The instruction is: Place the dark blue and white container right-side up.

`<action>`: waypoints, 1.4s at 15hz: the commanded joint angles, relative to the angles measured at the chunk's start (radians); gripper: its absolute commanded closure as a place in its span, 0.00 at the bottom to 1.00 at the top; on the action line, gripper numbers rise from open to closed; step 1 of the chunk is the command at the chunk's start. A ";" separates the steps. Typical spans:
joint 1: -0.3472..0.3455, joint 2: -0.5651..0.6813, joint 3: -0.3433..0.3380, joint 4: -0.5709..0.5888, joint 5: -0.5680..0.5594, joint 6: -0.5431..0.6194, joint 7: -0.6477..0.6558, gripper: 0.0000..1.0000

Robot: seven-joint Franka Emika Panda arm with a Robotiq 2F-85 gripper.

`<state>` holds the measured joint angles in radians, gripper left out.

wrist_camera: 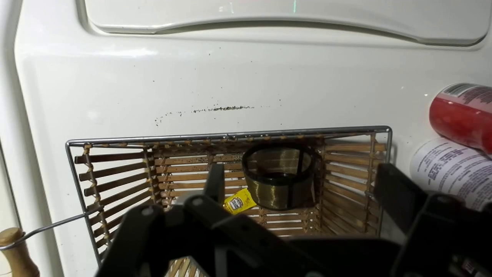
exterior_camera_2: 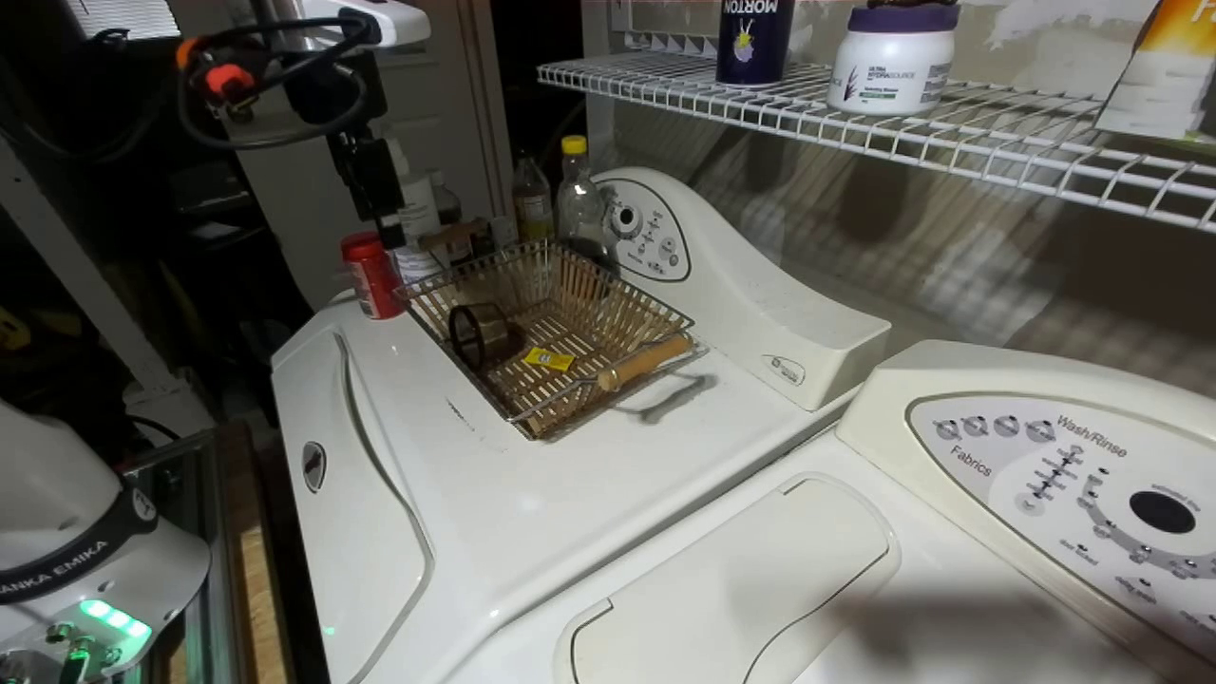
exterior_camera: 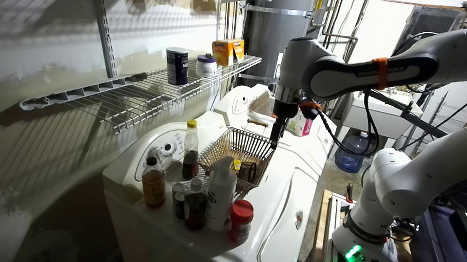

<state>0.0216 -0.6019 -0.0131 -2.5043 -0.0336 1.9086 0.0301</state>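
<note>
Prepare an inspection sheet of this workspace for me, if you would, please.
Surface: white machine top, dark specks beside the basket.
Job's things: dark blue and white container standing on the wire shelf, lettering upside down.
Clutter: mesh filter and yellow packet in the basket; bottles and red-lidded jar beside it.
Hand: open, nothing seen held.
Cables: black, hanging looped from the arm; contact with the container, nothing seen.
Surroundings: purple-lidded jar and orange box share the wire shelf; blue water jug on the floor.
</note>
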 commanded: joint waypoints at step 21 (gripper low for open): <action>0.079 0.127 0.054 0.285 -0.035 0.206 -0.241 0.00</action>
<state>0.0983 -0.4754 0.0429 -2.2221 -0.0673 2.1176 -0.2124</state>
